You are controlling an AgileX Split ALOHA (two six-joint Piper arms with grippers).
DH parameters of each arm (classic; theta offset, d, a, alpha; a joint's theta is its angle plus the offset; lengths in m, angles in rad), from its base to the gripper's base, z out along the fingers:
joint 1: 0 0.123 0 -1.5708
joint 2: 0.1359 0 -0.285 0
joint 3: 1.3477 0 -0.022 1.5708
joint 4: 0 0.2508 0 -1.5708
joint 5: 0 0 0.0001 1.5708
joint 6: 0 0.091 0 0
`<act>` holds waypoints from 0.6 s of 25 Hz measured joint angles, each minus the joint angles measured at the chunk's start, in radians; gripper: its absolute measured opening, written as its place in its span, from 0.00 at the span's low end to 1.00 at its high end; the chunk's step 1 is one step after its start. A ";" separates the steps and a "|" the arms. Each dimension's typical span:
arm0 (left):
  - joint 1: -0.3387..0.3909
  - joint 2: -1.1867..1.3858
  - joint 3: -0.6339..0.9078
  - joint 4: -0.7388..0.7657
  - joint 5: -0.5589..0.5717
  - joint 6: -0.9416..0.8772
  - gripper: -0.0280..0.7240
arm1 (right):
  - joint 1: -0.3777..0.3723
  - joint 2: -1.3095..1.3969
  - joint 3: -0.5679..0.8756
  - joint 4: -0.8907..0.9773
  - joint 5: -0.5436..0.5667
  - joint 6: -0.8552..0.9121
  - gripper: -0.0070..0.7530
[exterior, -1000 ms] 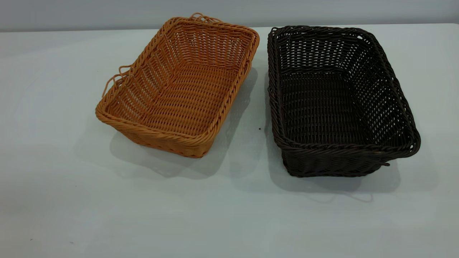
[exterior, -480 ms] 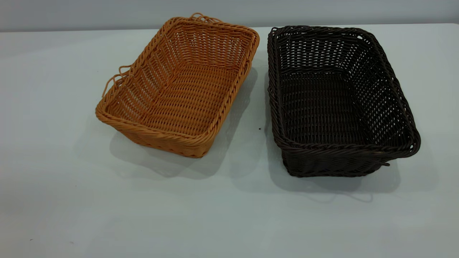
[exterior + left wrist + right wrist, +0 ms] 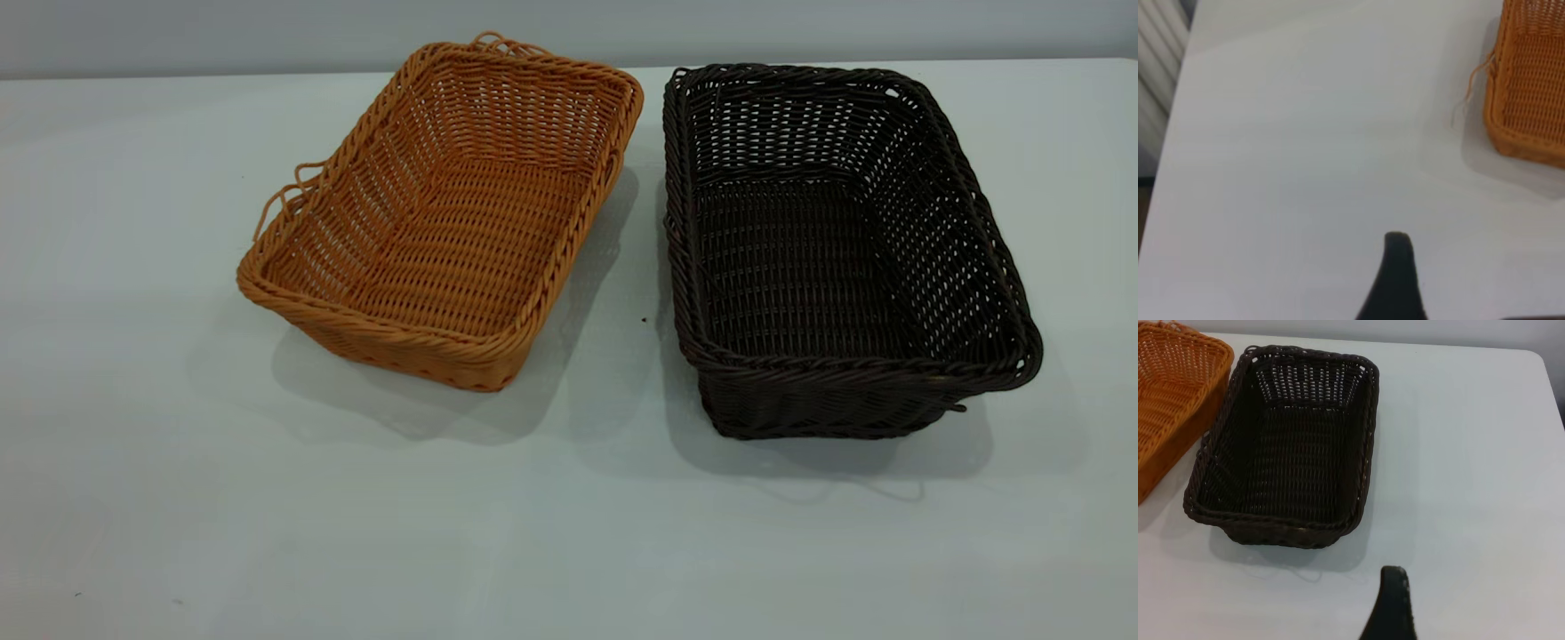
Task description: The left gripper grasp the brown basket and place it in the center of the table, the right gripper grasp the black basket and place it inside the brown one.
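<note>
The brown basket [image 3: 449,218], orange-tan wicker with loose strands at its rim, sits on the white table [image 3: 569,533] at the back left of centre. The black basket [image 3: 831,249] stands beside it on the right, a narrow gap between them. Neither gripper shows in the exterior view. In the left wrist view my left gripper [image 3: 1468,293] is open and empty above bare table, well apart from the brown basket [image 3: 1531,87]; one finger [image 3: 1395,280] shows. In the right wrist view my right gripper [image 3: 1438,613] is open and empty, short of the black basket [image 3: 1288,447]; one finger [image 3: 1391,607] shows.
The table's far edge [image 3: 178,76] runs behind both baskets. Its side edge [image 3: 1175,107] shows in the left wrist view, its rounded corner [image 3: 1538,357] in the right wrist view. White tabletop stretches in front of the baskets.
</note>
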 joint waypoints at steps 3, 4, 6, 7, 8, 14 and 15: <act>0.000 0.191 -0.008 -0.016 -0.145 0.008 0.81 | 0.000 0.000 0.000 0.000 0.000 0.000 0.74; 0.000 0.262 -0.010 -0.021 -0.206 0.014 0.81 | 0.000 0.000 0.000 0.000 0.000 0.000 0.74; 0.000 0.395 -0.015 -0.025 -0.339 0.014 0.81 | 0.000 0.000 0.000 0.001 0.000 0.001 0.74; 0.000 0.468 -0.023 -0.029 -0.395 0.014 0.81 | 0.000 0.000 0.000 0.001 -0.001 0.004 0.74; 0.000 0.543 -0.034 -0.036 -0.456 0.022 0.81 | 0.000 0.000 0.000 0.001 -0.004 0.012 0.74; -0.044 0.971 -0.170 -0.048 -0.613 0.034 0.81 | 0.000 0.015 -0.021 0.001 -0.043 0.073 0.74; -0.058 1.041 -0.195 -0.048 -0.635 0.034 0.81 | 0.000 0.033 -0.021 0.001 -0.049 0.076 0.74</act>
